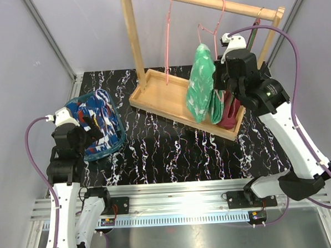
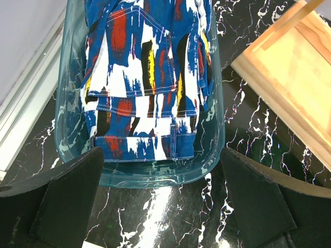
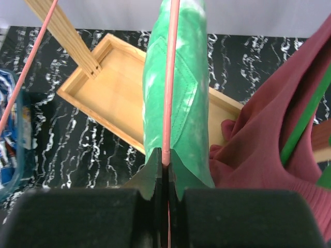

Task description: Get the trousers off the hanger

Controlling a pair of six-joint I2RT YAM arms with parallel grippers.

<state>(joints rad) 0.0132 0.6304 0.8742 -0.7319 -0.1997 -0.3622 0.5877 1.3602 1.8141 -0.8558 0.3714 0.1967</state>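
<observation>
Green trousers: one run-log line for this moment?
right gripper: shut on pink hanger | green trousers: hanging on it | left gripper: open | blue trousers: in bin

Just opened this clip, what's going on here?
The right gripper is shut on the wire of the pink hanger that carries the green trousers. They hang on the wooden rack beside a maroon garment. The blue patterned trousers already lie in the clear bin, with the left gripper open above its near end. One pair is off; the green pair is not.
</observation>
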